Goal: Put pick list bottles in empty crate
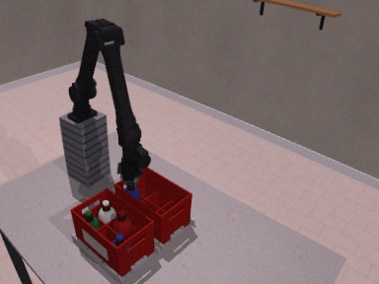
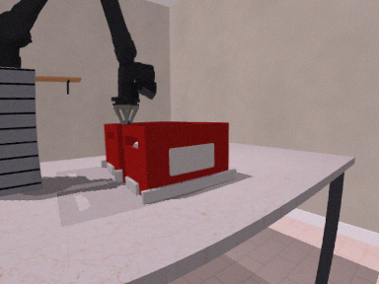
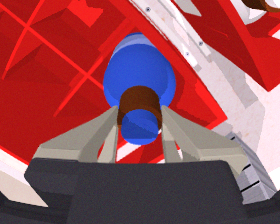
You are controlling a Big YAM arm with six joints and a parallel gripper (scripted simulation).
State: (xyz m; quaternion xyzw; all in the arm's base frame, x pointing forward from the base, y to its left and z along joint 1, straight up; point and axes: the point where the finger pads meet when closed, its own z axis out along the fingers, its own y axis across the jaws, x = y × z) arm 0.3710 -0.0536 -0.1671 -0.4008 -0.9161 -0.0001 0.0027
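My gripper [image 3: 139, 112] is shut on the neck of a blue-label bottle [image 3: 139, 81] with a blue cap. It holds the bottle upright inside the back left cell of the far red crate [image 1: 159, 203]. The bottle [image 1: 131, 191] shows just under the gripper [image 1: 129, 177] in the top view. In the exterior view the gripper [image 2: 125, 114] sits right at the crate's rim and the bottle is hidden. The near red crate [image 1: 113, 230] holds a green-label bottle [image 1: 90, 219], a white one [image 1: 106, 211], a red one [image 1: 122, 223] and a blue one [image 1: 119, 240]. The pick list is not clearly in view.
The arm's grey ribbed base block [image 1: 85, 148] stands behind the crates. Both crates sit on grey skids near the table's front corner [image 2: 188, 186]. A wooden shelf [image 1: 290, 5] hangs on the far wall.
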